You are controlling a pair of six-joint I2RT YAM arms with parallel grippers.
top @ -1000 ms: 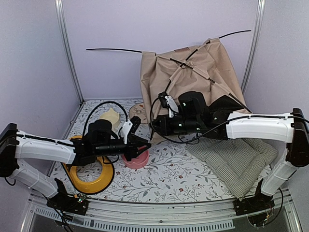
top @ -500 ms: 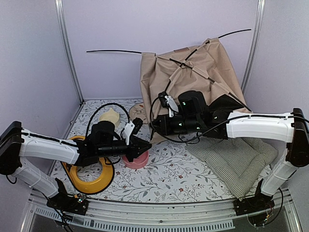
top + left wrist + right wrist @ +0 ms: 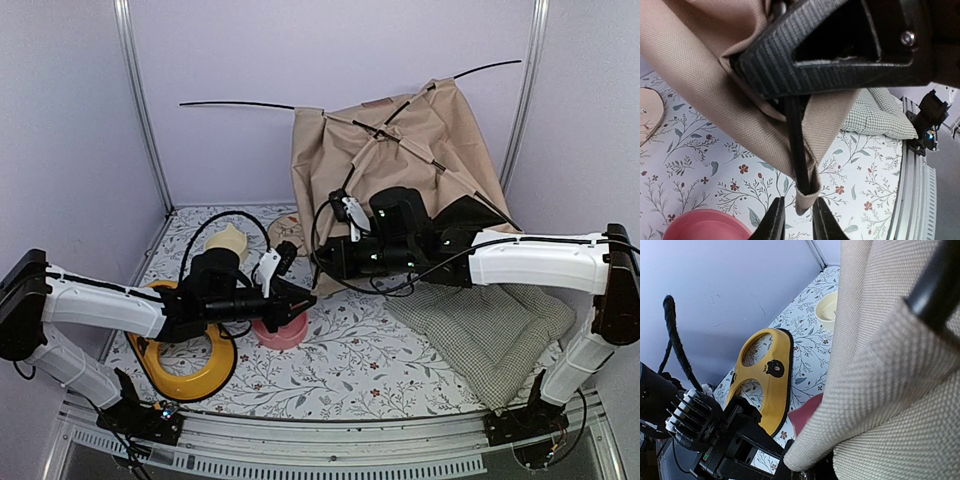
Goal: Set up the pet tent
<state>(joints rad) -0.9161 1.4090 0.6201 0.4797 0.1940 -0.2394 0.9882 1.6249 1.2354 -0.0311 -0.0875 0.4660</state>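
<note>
1. Left gripper (image 3: pixel 797 224) is nearly closed, with only a narrow gap. The corner tip of the large beige fabric pet tent (image 3: pixel 400 150) sits between its fingers, carrying the end of a thin black pole (image 3: pixel 797 150). No firm pinch visible.
2. Right gripper (image 3: pixel 322 268) is clamped on tent fabric and pole, just above the left gripper.
3. The tent body rises behind the right gripper.
4. Round pink bowl (image 3: pixel 285 335) sits directly under the left gripper on the floral table (image 3: pixel 350 370).
5. Yellow oval plastic stand (image 3: pixel 185 388) lies under the left arm.
6. Green-checked quilted cushion (image 3: pixel 490 330) lies under the right arm.
</note>
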